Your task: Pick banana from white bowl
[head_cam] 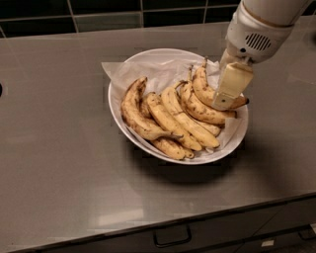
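The white bowl (129, 118) sits mid-counter, lined with crumpled white paper (148, 69) and holding several speckled bananas. The banana (203, 87) is the short, curved one at the bowl's right side, with its thin dark stem pointing up and its browned tip to the right. My gripper (224, 102) reaches down from the upper right and sits right at this banana's outer end, covering part of it. The banana still lies in the bowl against the others.
Longer bananas (185, 118) fill the bowl's middle and a big brown-edged one (134, 111) lies at its left. The grey counter (54, 148) ends at a front edge above a drawer handle (172, 237). A dark tiled wall (98, 10) runs behind.
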